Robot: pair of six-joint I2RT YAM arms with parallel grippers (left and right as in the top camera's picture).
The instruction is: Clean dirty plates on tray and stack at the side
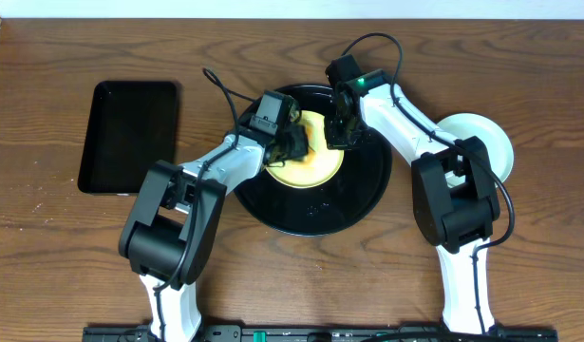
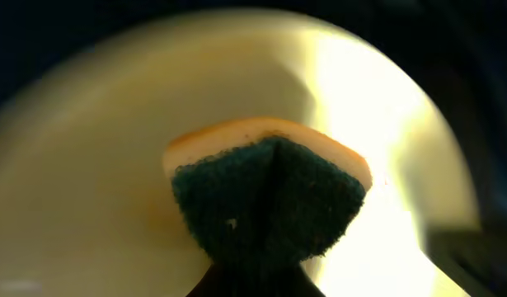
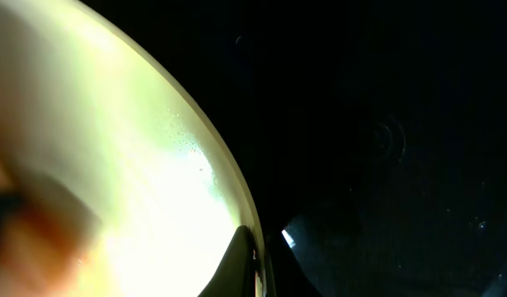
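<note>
Yellow plate (image 1: pixel 315 169) on tray (image 1: pixel 360 204): rim in right gripper (image 3: pixel 260 262), sponge (image 2: pixel 269 198) under left gripper (image 1: pixel 293 142).

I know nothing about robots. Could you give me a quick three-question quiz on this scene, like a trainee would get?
1. True or false: the left gripper holds a sponge.
2. Pick one: the right gripper is shut on A) the rim of the yellow plate, B) the sponge, C) nothing.
3. Fill in: the pale plate lies off the round black tray, on the robot's ____ side.
Key: 1 true; 2 A; 3 right.
</note>
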